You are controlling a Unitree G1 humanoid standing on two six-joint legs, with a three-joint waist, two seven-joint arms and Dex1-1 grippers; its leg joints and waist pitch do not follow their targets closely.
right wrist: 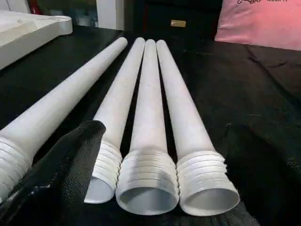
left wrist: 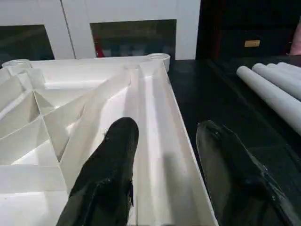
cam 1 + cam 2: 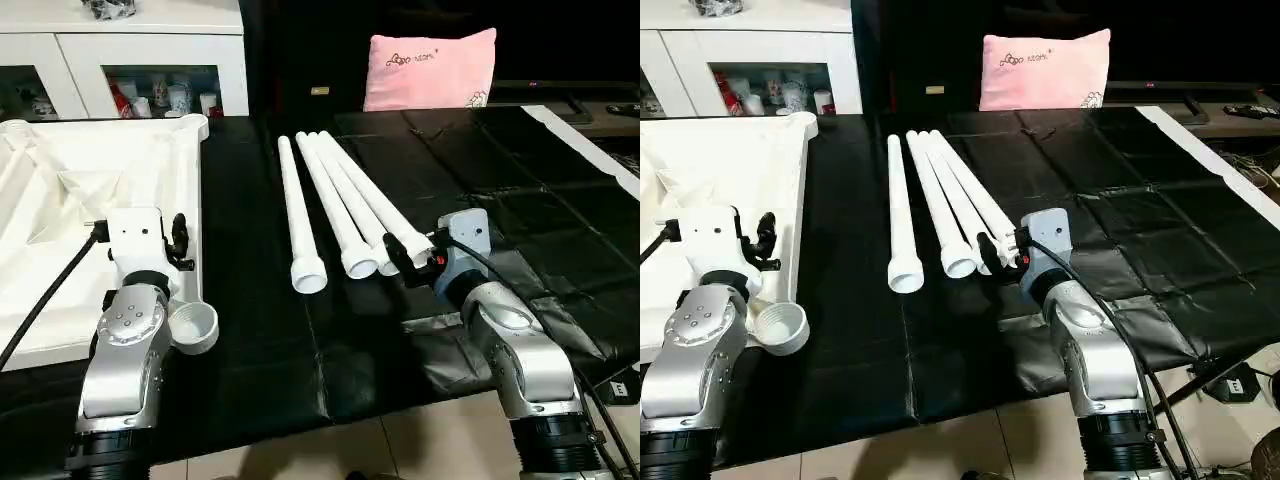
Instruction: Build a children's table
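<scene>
The white tabletop (image 3: 90,200) lay upside down on the black-covered table (image 3: 250,330), ribbed underside up, at the robot's left. Its near right corner socket (image 3: 195,327) stood just beside the left forearm. The left gripper (image 3: 178,243) hung over the tabletop's right edge rail. In the left wrist view its two black fingers (image 2: 110,174) straddled that rail, one over the ribbed inside and the other out over the black cover; the jaws stood about half apart, and I could not tell whether they touched the plastic.

Four white tapered legs (image 3: 340,205) lay side by side on the black cover, in the middle, well apart from the tabletop. Their threaded wide ends pointed toward the robot. The leftmost leg (image 3: 298,215) lay slightly apart from the other three, which touched one another.

The right gripper (image 3: 408,258) sat at the near ends of the legs, jaws spread wide and holding nothing. In the right wrist view one black finger (image 1: 66,169) lay between the leftmost leg and its neighbour, just beside the threaded ends.

Behind the table stood a white glass-door cabinet (image 3: 130,60) and a pink pillow (image 3: 430,68).
</scene>
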